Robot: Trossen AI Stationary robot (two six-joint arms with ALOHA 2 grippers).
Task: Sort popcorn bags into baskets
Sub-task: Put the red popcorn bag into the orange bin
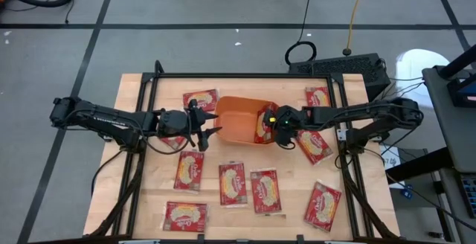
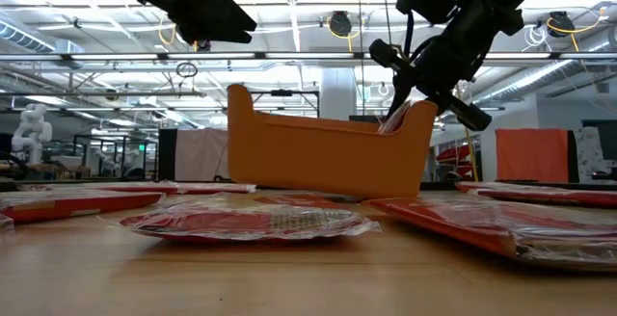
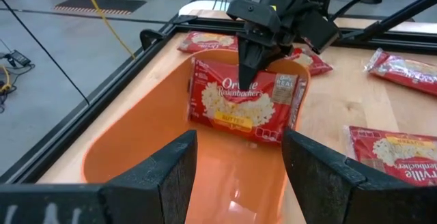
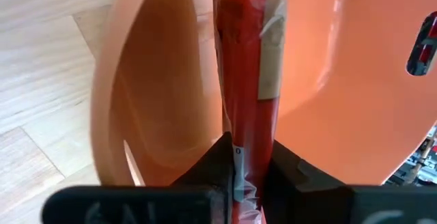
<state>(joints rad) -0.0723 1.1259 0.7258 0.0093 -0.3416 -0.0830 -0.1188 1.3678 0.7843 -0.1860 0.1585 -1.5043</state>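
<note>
Holding my left gripper [image 3: 235,173] partly open and empty at the near end of the orange bin [image 3: 147,132], I am waiting. Farther in, my right gripper [image 3: 251,74] is pinching a popcorn bag [image 3: 239,101] on its edge, standing it inside the bin's far end. I am thinking it could tip over the wall if I let go too high.

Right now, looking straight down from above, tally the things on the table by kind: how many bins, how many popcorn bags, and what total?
Orange bin: 1
Popcorn bags: 10, counting the one in the bin
Total: 11
</note>
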